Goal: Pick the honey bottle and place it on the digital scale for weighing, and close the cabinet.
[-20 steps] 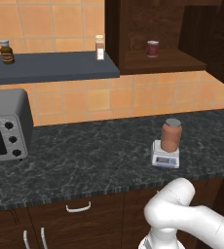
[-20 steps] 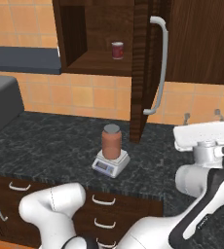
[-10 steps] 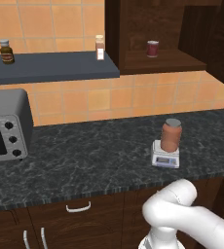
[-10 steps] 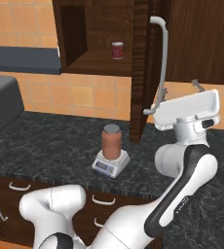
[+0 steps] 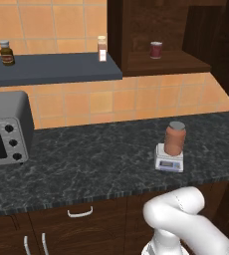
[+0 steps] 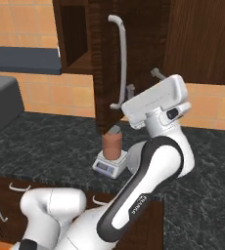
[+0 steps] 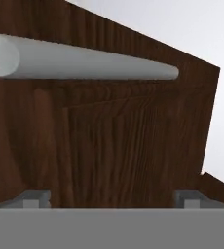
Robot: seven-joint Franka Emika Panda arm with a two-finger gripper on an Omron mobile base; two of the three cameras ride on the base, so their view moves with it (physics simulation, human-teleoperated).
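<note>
Right base view: honey bottle (image 6: 113, 144) upright on digital scale (image 6: 109, 165), on dark speckled counter (image 6: 46, 141); cabinet (image 6: 148, 39) door (image 6: 104, 73) partly open, edge toward camera, silver bar handle (image 6: 120, 61) vertical on its face; gripper (image 6: 143, 83) raised close against door just right of handle, fingers (image 6: 157, 73) spread apart, nothing between them. Hand view: door panel (image 7: 114, 141) close ahead, handle (image 7: 80, 63) crossing upper part, both finger tips (image 7: 36, 197) wide apart at bottom, clamping nothing. Left base view: bottle (image 5: 175, 139) on scale (image 5: 169, 162) right of centre on counter (image 5: 86, 159); small dark red jar (image 5: 156, 50) inside cabinet; toaster oven (image 5: 7, 129) at far left; two small bottles (image 5: 102, 49) on grey shelf (image 5: 52, 69).
</note>
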